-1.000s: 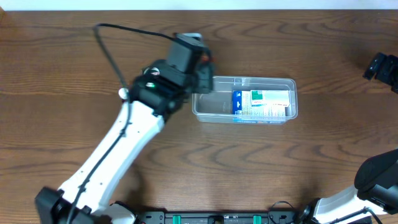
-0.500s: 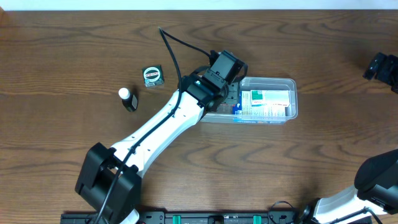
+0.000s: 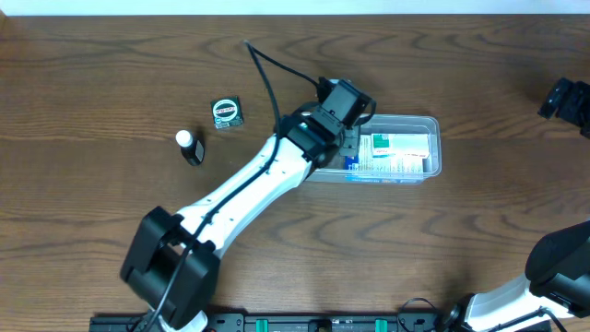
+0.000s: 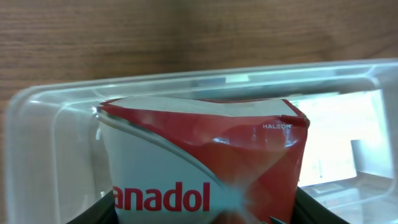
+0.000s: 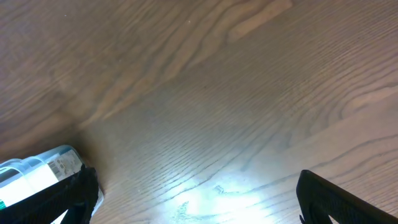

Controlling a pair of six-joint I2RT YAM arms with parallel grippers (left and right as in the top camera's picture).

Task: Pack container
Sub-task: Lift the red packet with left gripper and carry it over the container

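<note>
The container, lying left-to-right just right of table centre, is already holding a box in its right half as the left claw is gripping a red-and-white pack over its left end. A bottle and a small dark item are waiting outside to the left; the right claw is hanging wide open.

Robot lab bench.
I see a white-and-black robot arm on a dark wood-grain table, with a black mounting rail.
</note>
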